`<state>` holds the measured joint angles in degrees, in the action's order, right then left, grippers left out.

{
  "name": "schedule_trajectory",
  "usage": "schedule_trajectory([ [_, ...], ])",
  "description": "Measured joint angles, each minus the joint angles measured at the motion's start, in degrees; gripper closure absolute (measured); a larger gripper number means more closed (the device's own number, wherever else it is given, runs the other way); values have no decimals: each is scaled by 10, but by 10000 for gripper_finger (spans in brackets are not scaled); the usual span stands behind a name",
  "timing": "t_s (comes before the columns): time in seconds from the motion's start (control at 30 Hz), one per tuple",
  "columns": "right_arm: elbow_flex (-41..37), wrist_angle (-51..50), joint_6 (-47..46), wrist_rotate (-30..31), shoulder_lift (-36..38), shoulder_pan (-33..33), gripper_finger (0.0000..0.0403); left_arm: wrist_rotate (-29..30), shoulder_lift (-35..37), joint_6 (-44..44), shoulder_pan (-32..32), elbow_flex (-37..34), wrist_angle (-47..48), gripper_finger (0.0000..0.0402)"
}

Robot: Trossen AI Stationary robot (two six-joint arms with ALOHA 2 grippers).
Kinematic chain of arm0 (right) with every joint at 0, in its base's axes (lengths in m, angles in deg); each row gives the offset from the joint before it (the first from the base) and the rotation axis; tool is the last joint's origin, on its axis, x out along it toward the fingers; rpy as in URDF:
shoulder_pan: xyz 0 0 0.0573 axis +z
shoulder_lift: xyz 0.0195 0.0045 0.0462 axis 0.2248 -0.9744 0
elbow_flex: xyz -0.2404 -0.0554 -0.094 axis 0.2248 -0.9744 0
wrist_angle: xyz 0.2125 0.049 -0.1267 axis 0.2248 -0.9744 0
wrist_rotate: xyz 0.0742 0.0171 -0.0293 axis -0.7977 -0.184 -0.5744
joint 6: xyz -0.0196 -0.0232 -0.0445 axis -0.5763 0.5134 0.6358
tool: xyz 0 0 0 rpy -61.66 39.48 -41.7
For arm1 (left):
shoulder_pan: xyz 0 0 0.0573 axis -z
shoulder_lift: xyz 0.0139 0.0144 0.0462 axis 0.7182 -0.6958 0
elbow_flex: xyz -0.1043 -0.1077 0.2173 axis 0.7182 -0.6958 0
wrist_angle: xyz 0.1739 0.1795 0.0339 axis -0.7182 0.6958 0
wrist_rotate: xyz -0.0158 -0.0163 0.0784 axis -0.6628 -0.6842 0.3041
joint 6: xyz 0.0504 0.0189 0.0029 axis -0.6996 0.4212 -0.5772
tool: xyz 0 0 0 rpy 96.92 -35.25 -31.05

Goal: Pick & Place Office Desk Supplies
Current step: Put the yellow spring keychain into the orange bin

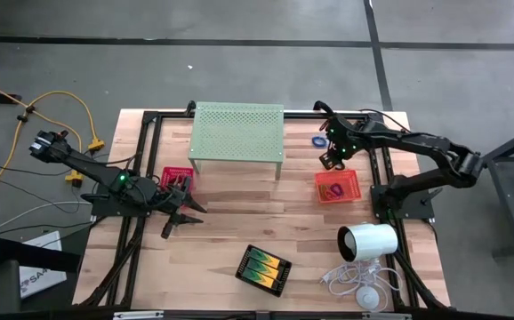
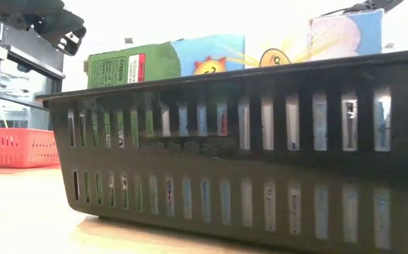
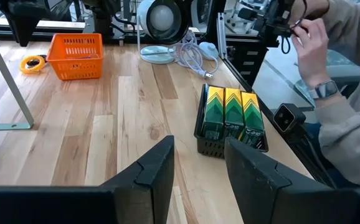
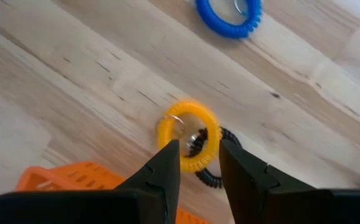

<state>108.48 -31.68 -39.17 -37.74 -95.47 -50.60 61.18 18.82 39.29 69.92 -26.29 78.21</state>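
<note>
A yellow-orange coil ring (image 4: 189, 127) lies on the table beside the orange mesh tray (image 1: 355, 180), partly over a black coil ring (image 4: 212, 177). My right gripper (image 4: 198, 146) points down just above it, open, one finger on either side of the ring's near edge, touching nothing. A blue ring (image 1: 317, 140) lies farther back. A purple ring (image 1: 335, 190) lies in the orange tray. My left gripper (image 1: 179, 218) waits open over the table's left part, next to the red mesh tray (image 1: 177, 173). A black tray (image 1: 263, 268) with yellow-and-green packs stands near the front edge.
The pale green perforated stand (image 1: 237, 133) stands at the back middle. A white cylinder (image 1: 368, 240) with its white cable (image 1: 355, 280) sits at the front right. A person's hand and sleeve (image 3: 329, 74) show beyond the table's edge. Bare wood lies in the table's middle.
</note>
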Motion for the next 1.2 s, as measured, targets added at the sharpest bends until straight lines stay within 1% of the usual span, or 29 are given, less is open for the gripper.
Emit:
schedule_trajectory([
  [0.33,0,-27,-60,-1,-1,1,304,0,0,0,0,0,0,266],
  [0.53,0,-39,-98,-1,-28,15,302,1,0,0,0,0,0,266],
  [0.77,0,-38,-111,-3,-56,19,268,1,0,0,0,0,0,266],
  [0.97,0,-37,-152,-1,-60,19,237,1,0,0,0,0,0,266],
  [1.2,0,-36,-194,-1,-60,19,230,3,0,0,0,0,0,266],
])
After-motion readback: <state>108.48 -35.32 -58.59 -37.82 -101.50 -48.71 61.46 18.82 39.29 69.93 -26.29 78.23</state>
